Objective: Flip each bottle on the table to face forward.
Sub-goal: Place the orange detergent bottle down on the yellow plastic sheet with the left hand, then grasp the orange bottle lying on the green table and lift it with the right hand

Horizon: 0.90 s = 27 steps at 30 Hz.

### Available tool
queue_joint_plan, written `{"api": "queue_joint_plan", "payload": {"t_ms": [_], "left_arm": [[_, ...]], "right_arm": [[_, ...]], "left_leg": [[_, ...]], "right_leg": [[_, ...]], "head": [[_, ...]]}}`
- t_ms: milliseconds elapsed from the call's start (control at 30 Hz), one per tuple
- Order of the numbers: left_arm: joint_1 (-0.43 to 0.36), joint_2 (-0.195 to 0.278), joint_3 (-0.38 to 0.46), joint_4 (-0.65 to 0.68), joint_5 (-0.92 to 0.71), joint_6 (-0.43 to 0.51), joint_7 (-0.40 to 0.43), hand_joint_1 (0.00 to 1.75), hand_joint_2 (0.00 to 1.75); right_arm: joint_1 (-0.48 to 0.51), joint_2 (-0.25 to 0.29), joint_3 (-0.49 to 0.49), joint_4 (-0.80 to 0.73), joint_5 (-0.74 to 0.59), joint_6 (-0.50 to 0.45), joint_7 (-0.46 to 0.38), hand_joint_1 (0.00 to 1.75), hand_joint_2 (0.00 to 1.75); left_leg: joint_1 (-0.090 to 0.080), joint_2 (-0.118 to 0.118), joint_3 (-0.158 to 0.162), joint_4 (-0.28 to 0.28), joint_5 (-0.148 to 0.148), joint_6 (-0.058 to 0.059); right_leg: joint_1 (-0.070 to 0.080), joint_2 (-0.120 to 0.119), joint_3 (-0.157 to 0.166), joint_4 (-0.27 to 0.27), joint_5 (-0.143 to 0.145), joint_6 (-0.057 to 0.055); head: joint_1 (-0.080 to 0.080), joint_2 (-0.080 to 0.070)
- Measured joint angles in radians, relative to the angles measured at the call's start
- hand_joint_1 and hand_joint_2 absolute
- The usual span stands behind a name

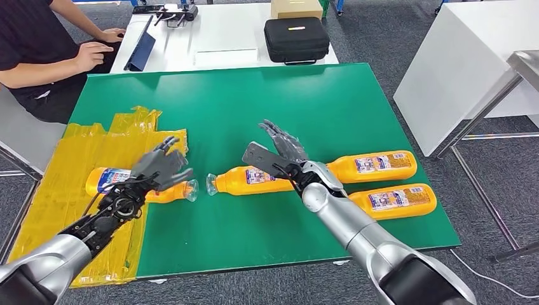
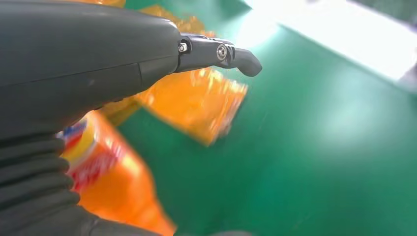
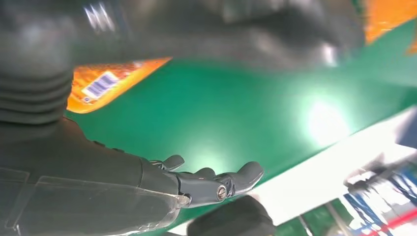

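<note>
tabletop: green mat over the whole surface, with a crinkly patch of yellow tape covering its left side down to the near-left corner

bottles: 4 orange bottles, all lying flat on their sides in the near half of the tabletop

left bottle: lies on the yellow tape by the left edge, neck pointing toward the middle, label facing up; in the left wrist view it's a blurry orange shape under the hand

middle bottle: near the center of the front half, mouth aimed at the left bottle's mouth with a small gap between the 2

far-right bottle: by the right edge, barcode label showing on top

near-right bottle: just in front of that one, closest to the near-right corner, also barcode side up

left hand: sits over the neck end of the left bottle, fingers spread open well above it; it's not gripping or resting on anything

right hand: spread wide and holding nothing, palm up-ish, hanging above the fat end of the middle bottle; the right wrist view shows the fingers stretched out over bare green

background stuff: white table behind with a black case, a cardboard box and a tablet; a person in a black shirt sits at the far-left corner
</note>
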Motion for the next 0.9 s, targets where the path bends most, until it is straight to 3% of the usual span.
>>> {"api": "queue_joint_plan", "payload": {"t_ms": [200, 333, 400, 467, 600, 733, 900], "left_arm": [[0.025, 0.109, 0.11, -0.151, 0.189, 0.133, -0.108, 0.0, 0.0], [0.137, 0.135, 0.239, -0.294, 0.243, 0.239, -0.22, 0.0, 0.0], [0.248, 0.122, 0.35, -0.42, 0.192, 0.296, -0.257, 0.0, 0.0], [0.367, 0.092, 0.46, -0.562, 0.066, 0.31, -0.227, 0.0, 0.0], [0.548, 0.019, 0.646, -0.801, -0.158, 0.241, -0.145, 0.0, 0.0], [0.628, -0.033, 0.762, -0.917, -0.206, 0.199, -0.129, 0.0, 0.0], [0.667, -0.066, 0.836, -0.979, -0.212, 0.18, -0.128, 0.0, 0.0]], "right_arm": [[0.058, -0.04, -0.001, 0.025, 0.076, 0.022, 0.015, 0.0, 1.75], [0.113, -0.06, -0.011, 0.002, 0.142, 0.048, 0.041, 0.0, 1.75], [0.158, -0.066, -0.027, -0.043, 0.22, 0.068, 0.074, 0.0, 1.75], [0.205, -0.068, -0.047, -0.102, 0.316, 0.092, 0.112, 0.0, 1.75], [0.279, -0.061, -0.082, -0.196, 0.461, 0.132, 0.151, 0.0, 1.75], [0.31, -0.047, -0.106, -0.231, 0.499, 0.146, 0.156, 0.0, 1.75], [0.325, -0.037, -0.124, -0.247, 0.508, 0.151, 0.157, 0.0, 1.75]], "left_leg": [[0.0, 0.003, -0.001, 0.0, -0.001, -0.001], [0.0, 0.003, -0.002, 0.0, -0.003, -0.002], [0.0, 0.003, -0.001, 0.0, -0.004, -0.003], [-0.001, 0.004, -0.001, 0.0, -0.006, -0.003], [-0.001, 0.008, 0.0, 0.0, -0.01, -0.001], [-0.001, 0.009, 0.001, 0.0, -0.01, -0.002], [0.001, 0.009, 0.001, 0.0, -0.01, -0.002]], "right_leg": [[0.0, 0.001, -0.002, 0.0, 0.0, 0.0], [0.0, 0.002, -0.003, 0.0, -0.002, -0.001], [-0.001, 0.003, -0.003, -0.001, -0.003, -0.002], [-0.001, 0.004, -0.003, -0.001, -0.004, -0.002], [-0.001, 0.007, -0.003, -0.002, -0.006, 0.0], [0.0, 0.008, -0.003, -0.002, -0.005, 0.0], [0.002, 0.008, -0.002, -0.002, -0.005, -0.001]], "head": [[0.0, 0.0], [0.0, 0.0], [0.0, 0.0], [0.0, 0.0], [0.0, 0.0], [0.0, 0.0], [0.0, 0.0]]}}
